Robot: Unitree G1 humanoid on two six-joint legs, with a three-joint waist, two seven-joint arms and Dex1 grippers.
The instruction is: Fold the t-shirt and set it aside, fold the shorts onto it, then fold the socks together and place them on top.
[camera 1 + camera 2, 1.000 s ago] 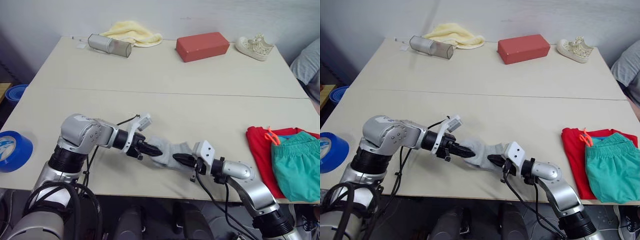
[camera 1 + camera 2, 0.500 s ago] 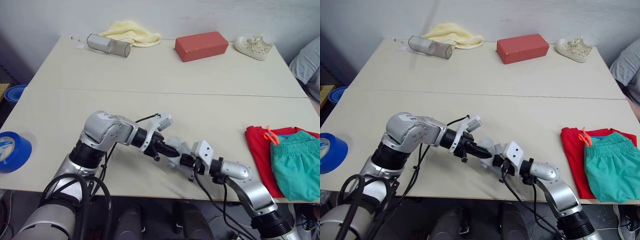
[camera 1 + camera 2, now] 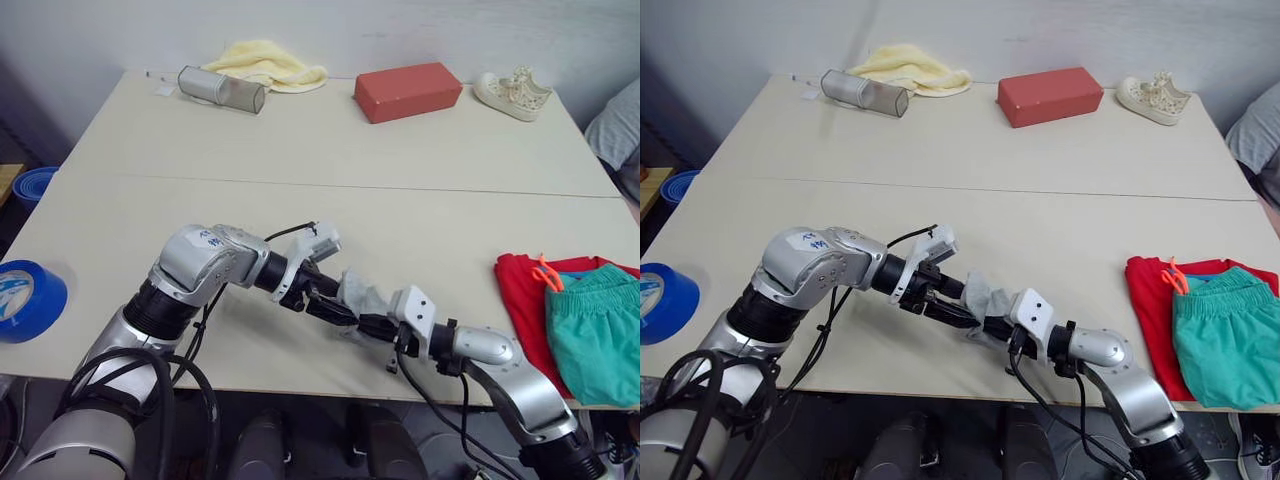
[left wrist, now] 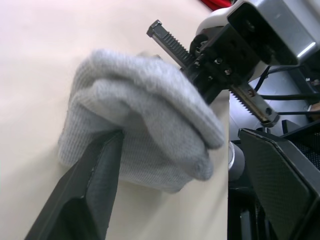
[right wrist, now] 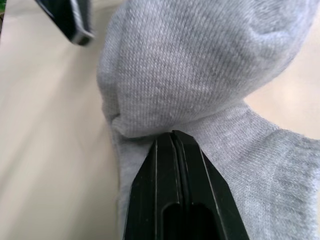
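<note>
Pale bench (image 3: 400, 160), near front edge: the grey socks (image 3: 362, 297) lie bunched between both hands. Left hand (image 3: 335, 305) opens around the socks' fold; right hand (image 3: 372, 325) is pressed together on their fabric. At the right edge, the teal shorts (image 3: 597, 327) rest on the red t-shirt (image 3: 520, 290).

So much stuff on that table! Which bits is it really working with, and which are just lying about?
Working with: socks, held by right gripper; shorts; t-shirt.

Lying about: yellow cloth, metal cylinder, red-brown block, white sneaker, blue tape roll.
</note>
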